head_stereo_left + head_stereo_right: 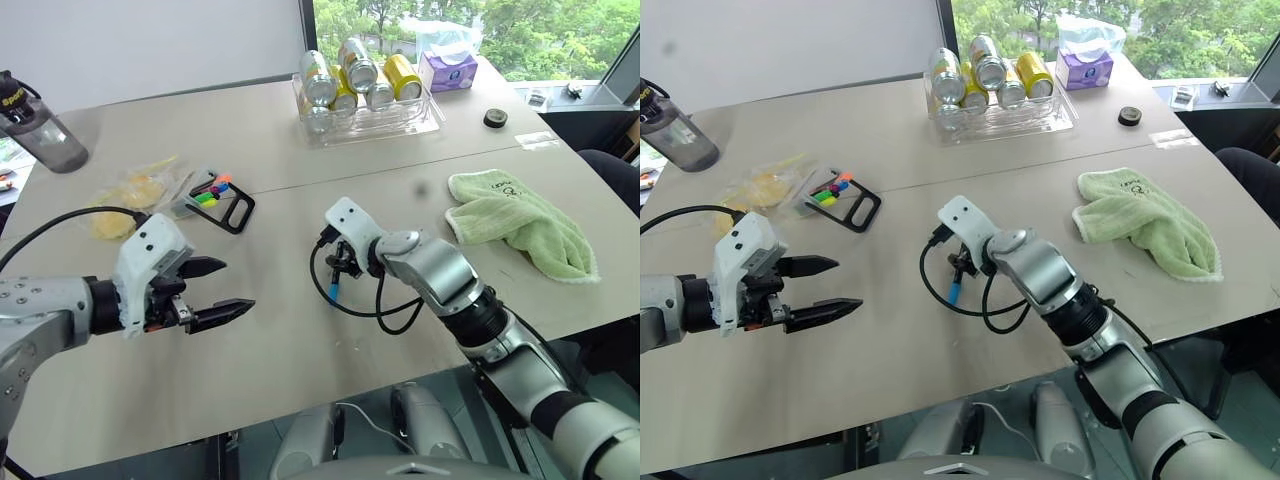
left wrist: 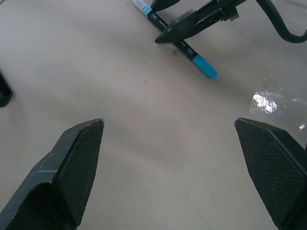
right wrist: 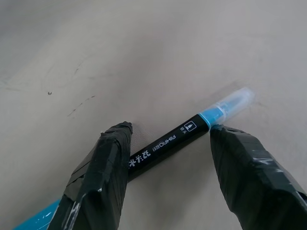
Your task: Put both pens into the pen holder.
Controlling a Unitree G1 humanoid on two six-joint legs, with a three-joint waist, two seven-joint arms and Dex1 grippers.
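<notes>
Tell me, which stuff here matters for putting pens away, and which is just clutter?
Matters: black-and-blue pen between the right gripper fingers; black pen holder.

Clutter: tray of cans, green cloth, tissue box, water bottle, yellow bag.

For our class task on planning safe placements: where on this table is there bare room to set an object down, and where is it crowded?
Bare: the table near edge between the left gripper and right gripper; also the stretch between the bottle and the can tray. Crowded: around the pen holder with its markers, and at the blue and black pen under the right gripper.
</notes>
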